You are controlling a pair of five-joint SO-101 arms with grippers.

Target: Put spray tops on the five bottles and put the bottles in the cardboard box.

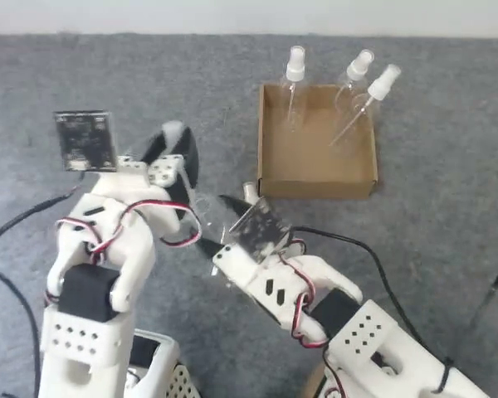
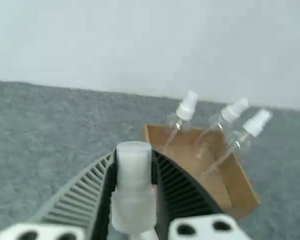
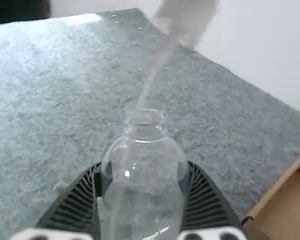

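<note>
My left gripper [image 1: 173, 151] is shut on a white spray top [image 2: 134, 184], held above the grey carpet to the left of the cardboard box [image 1: 317, 178]. The top's thin tube [image 3: 151, 80] runs down into the open neck of a clear bottle [image 3: 142, 172]. My right gripper [image 3: 143, 175] is shut on that bottle's body; in the high view the right gripper [image 1: 209, 220] sits just below and right of the left one. Three clear bottles with spray tops [image 1: 295, 65] lean against the far wall inside the box [image 2: 235, 182].
Grey carpet [image 1: 432, 224] covers the whole table, with open room left of the box and beyond it. A white perforated base [image 1: 153, 369] stands at the front left. Black cables [image 1: 382, 257] trail across the front right near the right arm.
</note>
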